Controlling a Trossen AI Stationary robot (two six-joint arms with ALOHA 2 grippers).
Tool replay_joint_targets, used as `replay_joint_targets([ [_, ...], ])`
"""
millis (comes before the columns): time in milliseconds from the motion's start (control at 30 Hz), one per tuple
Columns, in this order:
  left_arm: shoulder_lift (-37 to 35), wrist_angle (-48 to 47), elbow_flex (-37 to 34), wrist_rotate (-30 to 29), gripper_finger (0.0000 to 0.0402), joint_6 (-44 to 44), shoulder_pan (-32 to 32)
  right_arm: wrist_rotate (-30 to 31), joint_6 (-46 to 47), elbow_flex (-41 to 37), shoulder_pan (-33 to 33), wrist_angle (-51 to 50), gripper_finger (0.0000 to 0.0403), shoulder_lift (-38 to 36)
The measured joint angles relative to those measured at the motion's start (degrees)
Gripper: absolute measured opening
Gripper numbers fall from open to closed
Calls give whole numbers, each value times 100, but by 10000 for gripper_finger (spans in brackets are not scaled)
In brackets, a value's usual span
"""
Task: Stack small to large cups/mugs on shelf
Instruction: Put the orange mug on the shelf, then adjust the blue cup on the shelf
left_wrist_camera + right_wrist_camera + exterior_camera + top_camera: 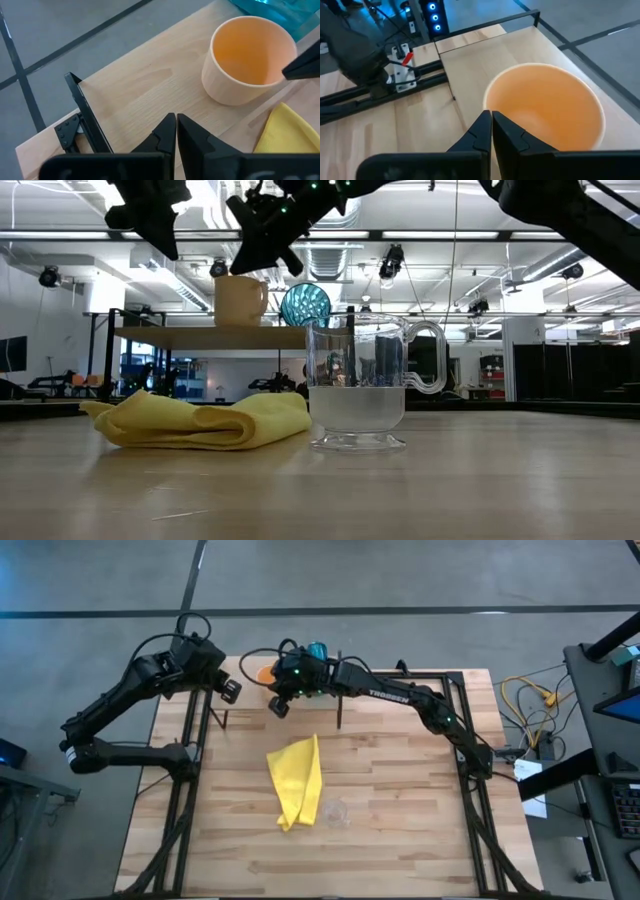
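The orange mug (262, 670) stands upright on the light-wood shelf (200, 338), and shows in the low view (240, 300) too. The teal tumbler (305, 305) is beside it on the shelf and seems to lie on its side, one round end toward the near edge. The clear glass (360, 395) stands on the tabletop near the yellow cloth (297, 780). My right gripper (491, 127) is shut, just over the mug's rim (492, 92). My left gripper (176, 131) is shut and empty above the shelf's left part, left of the mug (247, 60). My right gripper's shut fingers point slanting down at the orange mug's rim (492, 92) on its near side. I cannot tell whether they touch it. The mug stands upright on the shelf.
The shelf's thin black legs (340, 720) stand on the far part of the butcher-block tabletop (400, 820). Black frame rails (190, 770) run along the table's left and right sides. The yellow cloth lies crumpled mid-table, and the clear glass (335, 810) stands right of it.
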Motion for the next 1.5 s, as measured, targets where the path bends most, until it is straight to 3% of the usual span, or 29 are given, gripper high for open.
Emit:
replay_joint_targets([
  [167, 0, 0, 0, 1, 0, 9, 0, -109, 39, -3, 26, 98, 8, 0],
  [333, 0, -2, 0, 2, 0, 11, 0, -832, 216, -2, 147, 22, 8, -143],
  [467, 0, -4, 0, 17, 0, 13, 0, -941, -309, 4, 240, -328, 11, -505],
  [833, 1, 36, -5, 50, 0, 13, -2, 613, -917, 22, 232, -2179, 74, -1189],
  [1033, 7, 731, -3, 151, 0, 280, -2, 1809, -895, 0, 363, -2960, 112, -1187],
  [1300, 247, 2185, 144, 475, 0, 814, 2, 2238, -914, -4, 493, -2877, 127, -1172],
  [1500, 746, 3211, 148, 1315, 0, 1189, 263, 2258, -642, -52, 518, -3055, 127, -1122],
])
